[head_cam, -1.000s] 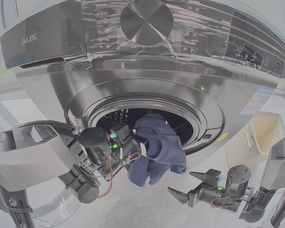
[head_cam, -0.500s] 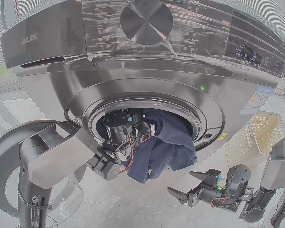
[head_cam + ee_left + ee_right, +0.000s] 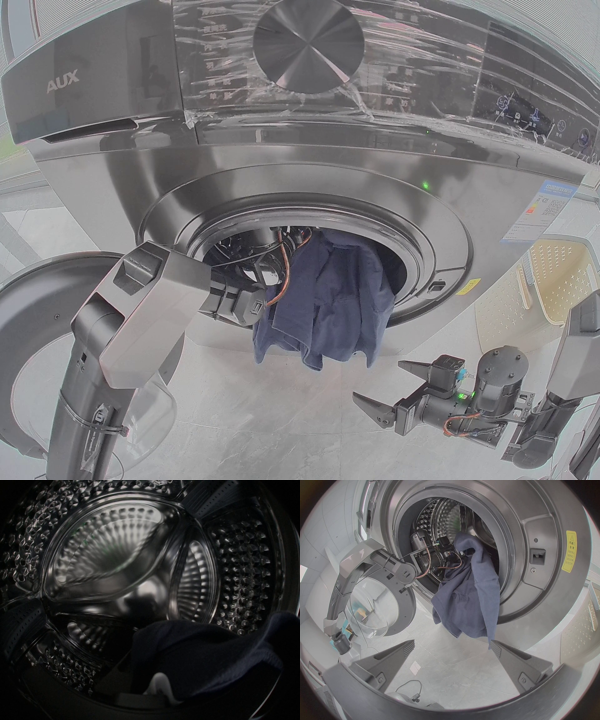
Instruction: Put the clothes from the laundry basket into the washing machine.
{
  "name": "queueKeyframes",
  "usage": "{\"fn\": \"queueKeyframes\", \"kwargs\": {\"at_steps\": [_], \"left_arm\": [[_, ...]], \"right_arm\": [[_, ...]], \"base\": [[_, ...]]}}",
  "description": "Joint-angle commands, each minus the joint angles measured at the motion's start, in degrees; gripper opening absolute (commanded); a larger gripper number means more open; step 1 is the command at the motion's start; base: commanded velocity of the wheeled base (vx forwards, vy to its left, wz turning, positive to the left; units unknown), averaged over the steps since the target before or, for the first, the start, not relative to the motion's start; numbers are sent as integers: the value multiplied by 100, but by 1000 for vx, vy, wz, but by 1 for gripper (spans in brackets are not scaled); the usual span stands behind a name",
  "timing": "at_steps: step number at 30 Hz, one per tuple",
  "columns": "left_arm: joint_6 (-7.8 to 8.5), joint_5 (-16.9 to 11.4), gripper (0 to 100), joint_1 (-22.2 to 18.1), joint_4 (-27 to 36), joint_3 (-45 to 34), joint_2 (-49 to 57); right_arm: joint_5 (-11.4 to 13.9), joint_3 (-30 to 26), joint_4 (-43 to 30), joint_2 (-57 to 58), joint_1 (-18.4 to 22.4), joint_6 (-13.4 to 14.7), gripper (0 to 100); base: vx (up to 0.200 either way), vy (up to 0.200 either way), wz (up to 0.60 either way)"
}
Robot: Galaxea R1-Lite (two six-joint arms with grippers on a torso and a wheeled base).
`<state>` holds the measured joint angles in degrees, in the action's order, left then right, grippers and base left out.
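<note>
The washing machine (image 3: 437, 206) stands with its round opening facing me. My left gripper (image 3: 454, 549) is inside the opening, shut on the top of a navy garment (image 3: 331, 294). The cloth hides its fingers. The upper part of the garment (image 3: 203, 658) lies over the drum's lower rim. The rest (image 3: 468, 595) hangs out over the front of the machine towards the floor. Behind it is the steel drum (image 3: 109, 548). My right gripper (image 3: 378, 381) is open with nothing in it. It is low at the right, below and in front of the hanging cloth.
The machine's glass door (image 3: 25, 350) stands open at the left, behind my left arm. A cream perforated laundry basket (image 3: 556, 281) is at the right of the machine, above my right arm. Pale floor tiles (image 3: 450, 670) lie bare below the opening.
My left arm has pushed up and into the drum, carrying the top of the navy garment inside. More cloth now lies over the rim. The right arm has not moved.
</note>
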<state>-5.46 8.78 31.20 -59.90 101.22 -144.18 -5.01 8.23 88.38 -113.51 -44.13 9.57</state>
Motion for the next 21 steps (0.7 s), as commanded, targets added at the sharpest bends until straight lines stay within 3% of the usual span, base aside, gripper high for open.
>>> {"fn": "queueKeyframes", "kwargs": {"at_steps": [1,2,5,7,12,21], "left_arm": [[-34,80,0,-35,111,311,-242],[-43,80,100,-35,111,302,-242],[-104,80,100,-17,93,205,-234],[-210,80,100,-8,128,-278,-58],[-262,63,100,132,401,-1482,557],[-342,-289,100,370,1244,-2888,1225]], "right_arm": [[0,3,4,-22,10,1,100],[0,3,4,-22,10,1,100],[0,3,4,-22,10,1,100],[0,3,4,-22,18,1,100],[9,3,4,-22,10,1,100],[0,12,4,-22,-25,1,100]], "base": [[0,0,0],[0,0,0],[0,0,0],[0,0,0],[0,0,0],[0,0,0]]}}
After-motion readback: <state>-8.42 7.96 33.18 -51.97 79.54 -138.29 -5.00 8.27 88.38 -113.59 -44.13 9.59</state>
